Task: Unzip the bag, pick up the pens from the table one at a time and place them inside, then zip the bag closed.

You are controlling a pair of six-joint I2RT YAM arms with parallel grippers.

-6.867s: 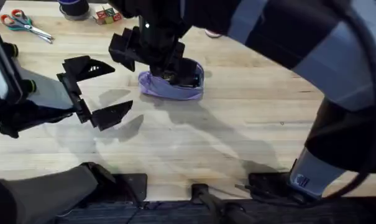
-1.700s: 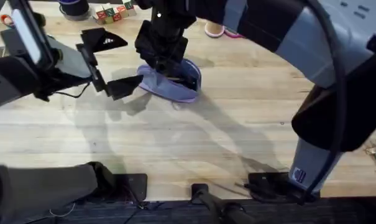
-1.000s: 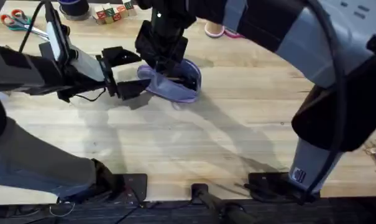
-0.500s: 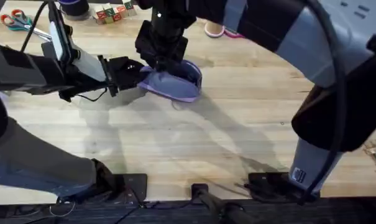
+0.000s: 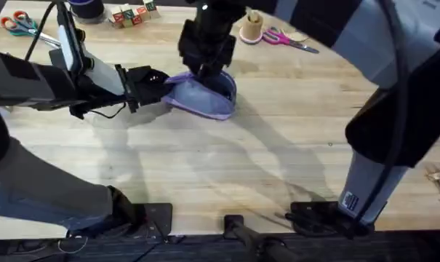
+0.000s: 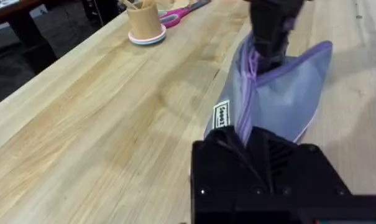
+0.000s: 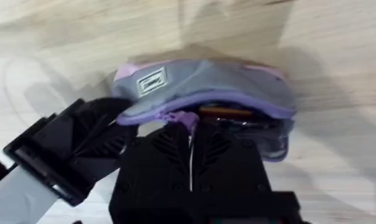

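The lavender bag [image 5: 201,96] lies on the table [image 5: 227,167], its zip partly open toward the right end. My left gripper [image 5: 153,83] is shut on the bag's left end; in the left wrist view the gripper [image 6: 247,134] pinches the fabric beside the white label. My right gripper [image 5: 209,64] stands over the bag, and the right wrist view shows the gripper [image 7: 189,127] shut on the purple zip pull. Through the open slit an orange pen [image 7: 222,112] lies inside the bag [image 7: 206,81], with a dark shape beside it.
A small cup of sticks [image 5: 251,28] and pink-handled scissors [image 5: 285,38] lie behind the bag. Red-and-green scissors [image 5: 20,22], coloured blocks [image 5: 129,13] and a dark round object [image 5: 85,9] sit at the far left. The table's near half is bare wood.
My left gripper came in from the left and shut on the bag's end. My right gripper has since slid rightward along the zip, uncovering the cup and pink scissors.
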